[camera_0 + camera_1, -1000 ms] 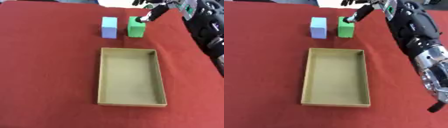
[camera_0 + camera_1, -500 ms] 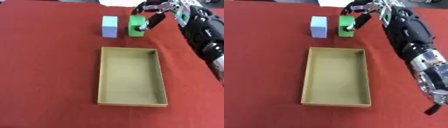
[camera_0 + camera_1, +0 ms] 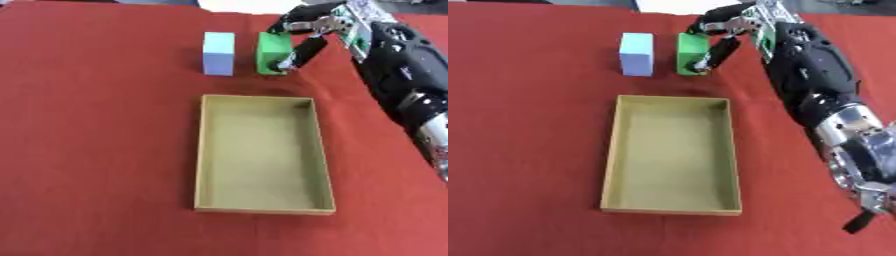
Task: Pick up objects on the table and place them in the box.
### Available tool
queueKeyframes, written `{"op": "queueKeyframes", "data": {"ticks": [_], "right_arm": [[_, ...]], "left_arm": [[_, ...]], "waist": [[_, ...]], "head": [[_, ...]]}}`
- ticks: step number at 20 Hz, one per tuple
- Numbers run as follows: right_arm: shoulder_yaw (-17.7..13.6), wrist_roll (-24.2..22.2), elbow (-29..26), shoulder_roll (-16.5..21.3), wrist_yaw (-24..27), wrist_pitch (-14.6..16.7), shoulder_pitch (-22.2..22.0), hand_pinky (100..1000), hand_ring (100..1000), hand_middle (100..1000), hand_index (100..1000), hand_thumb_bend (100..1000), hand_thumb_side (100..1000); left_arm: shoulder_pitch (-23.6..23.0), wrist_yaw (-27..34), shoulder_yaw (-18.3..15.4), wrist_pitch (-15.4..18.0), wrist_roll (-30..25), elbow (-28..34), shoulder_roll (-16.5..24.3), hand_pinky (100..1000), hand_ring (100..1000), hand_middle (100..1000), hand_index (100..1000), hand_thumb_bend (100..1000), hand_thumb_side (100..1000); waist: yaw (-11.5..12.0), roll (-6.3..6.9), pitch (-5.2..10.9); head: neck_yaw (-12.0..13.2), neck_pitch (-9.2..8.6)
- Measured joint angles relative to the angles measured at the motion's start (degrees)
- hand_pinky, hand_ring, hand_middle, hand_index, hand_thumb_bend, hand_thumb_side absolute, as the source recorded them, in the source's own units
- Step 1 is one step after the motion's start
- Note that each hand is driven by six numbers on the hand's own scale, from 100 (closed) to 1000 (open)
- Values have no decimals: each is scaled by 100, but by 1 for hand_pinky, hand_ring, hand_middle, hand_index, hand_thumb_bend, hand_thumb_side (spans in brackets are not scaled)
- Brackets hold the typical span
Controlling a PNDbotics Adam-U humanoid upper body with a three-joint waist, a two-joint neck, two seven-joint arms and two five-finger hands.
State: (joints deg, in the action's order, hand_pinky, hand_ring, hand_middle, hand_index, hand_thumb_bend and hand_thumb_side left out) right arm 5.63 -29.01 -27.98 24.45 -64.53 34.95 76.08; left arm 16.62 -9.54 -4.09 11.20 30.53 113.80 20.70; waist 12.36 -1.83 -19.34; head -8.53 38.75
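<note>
Red cloth covers the counter (image 3: pixel 96 150). At the far side stands a pale blue block (image 3: pixel 219 53), and just beside it on the right a green block (image 3: pixel 272 52). Nearer, apart from both, lies the open tan box (image 3: pixel 262 152). The right hand (image 3: pixel 308 30) reaches in from the upper right, fingers (image 3: pixel 294 54) curled round the green block: thumb against its near face, others over the top. A second ago the hand was still above the block.
</note>
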Motion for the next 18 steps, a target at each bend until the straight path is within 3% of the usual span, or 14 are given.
{"op": "queueKeyframes", "data": {"ticks": [2,5,11,12,13,18], "right_arm": [[-1,135,0,-2,12,12,-5,800,745,531,779,245,546],[3,429,-12,-6,105,-17,-43,788,697,475,729,187,495],[152,797,-296,81,380,-32,-40,778,670,459,708,136,461],[202,803,-380,126,448,-17,-30,776,668,463,709,148,525],[260,797,-485,181,536,3,-17,771,660,463,711,125,459],[674,552,-1354,578,1401,37,-125,759,657,477,732,100,486]], "left_arm": [[0,1,0,0,0,0,0,736,676,567,778,180,662],[0,1,0,0,0,0,0,736,676,568,778,181,661],[0,1,0,0,0,0,0,735,677,568,778,184,654],[0,1,-1,0,0,0,0,735,677,568,778,184,654],[0,1,-1,0,0,0,0,735,677,568,778,186,652],[0,0,-3,0,0,0,6,735,677,569,778,191,649]], "waist": [[0,0,-2],[-7,0,-2],[-73,-7,28],[-87,-7,48],[-103,-8,67],[-183,-32,127]], "head": [[-2,0],[-2,0],[16,0],[24,0],[31,-1],[76,-2]]}}
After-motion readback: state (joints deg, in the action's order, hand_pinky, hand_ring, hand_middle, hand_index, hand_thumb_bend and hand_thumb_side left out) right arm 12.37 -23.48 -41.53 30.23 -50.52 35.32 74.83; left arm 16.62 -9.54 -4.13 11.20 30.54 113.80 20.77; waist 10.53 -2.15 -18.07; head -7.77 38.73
